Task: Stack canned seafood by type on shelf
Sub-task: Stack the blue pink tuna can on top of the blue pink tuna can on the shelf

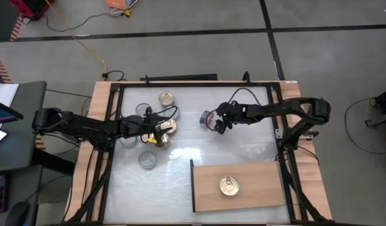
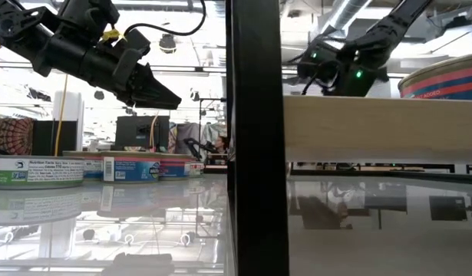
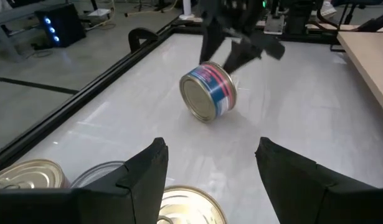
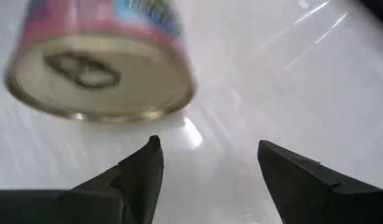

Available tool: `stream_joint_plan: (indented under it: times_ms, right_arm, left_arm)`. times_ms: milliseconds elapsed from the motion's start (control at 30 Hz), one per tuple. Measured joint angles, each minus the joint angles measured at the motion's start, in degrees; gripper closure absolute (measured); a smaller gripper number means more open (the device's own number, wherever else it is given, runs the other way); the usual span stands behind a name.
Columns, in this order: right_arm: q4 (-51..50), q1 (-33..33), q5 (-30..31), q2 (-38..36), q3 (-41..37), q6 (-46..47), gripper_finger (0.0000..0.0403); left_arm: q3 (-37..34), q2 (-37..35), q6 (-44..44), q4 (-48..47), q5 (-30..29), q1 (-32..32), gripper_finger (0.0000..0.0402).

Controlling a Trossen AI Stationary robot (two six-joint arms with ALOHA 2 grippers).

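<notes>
Right gripper [image 4: 207, 165] open, empty — tipped can [image 3: 208, 91] lies on its side mid-table, just beside it; left gripper [image 3: 210, 168] open over the can cluster [image 1: 150, 129]. Risk: can rolls away at contact

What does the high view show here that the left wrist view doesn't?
Only the high view shows the shelf carrying one can, and both arms whole. The left wrist view shows that the blue-and-pink can lies tipped on its side, with the open left gripper above the gold lids. Both show the right gripper beside that tipped can.
</notes>
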Motion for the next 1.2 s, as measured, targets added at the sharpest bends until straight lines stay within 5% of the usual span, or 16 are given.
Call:
stream_joint_plan:
  times_ms: [367, 600, 867, 1000, 1200]
  right_arm:
    - [6.0, 5.6, 2.7, -7.6, 0.1, -1.2, 0.0117]
    - [16.1, 12.5, 14.0, -6.4, 0.1, -4.0, 0.0117]
    - [26.6, 16.0, 15.2, -0.1, 0.2, -12.3, 0.0116]
    - [20.5, 16.0, 14.3, 0.7, 2.3, -19.5, 0.0116]
    - [-5.8, 12.4, 3.1, 2.7, 17.1, -21.8, 0.0116]
  left_arm:
    - [0.0, 0.0, -0.4, -1.4, 1.0, 0.0, 0.0169]
    - [0.0, 0.0, 0.2, -3.0, 1.0, 0.0, 0.0169]
    - [0.0, 0.0, -0.2, -3.0, 1.7, 0.0, 0.0169]
    - [0.0, 0.0, -0.6, -3.1, 2.1, 0.0, 0.0169]
    - [0.0, 0.0, -0.8, -3.2, 2.9, 0.0, 0.0169]
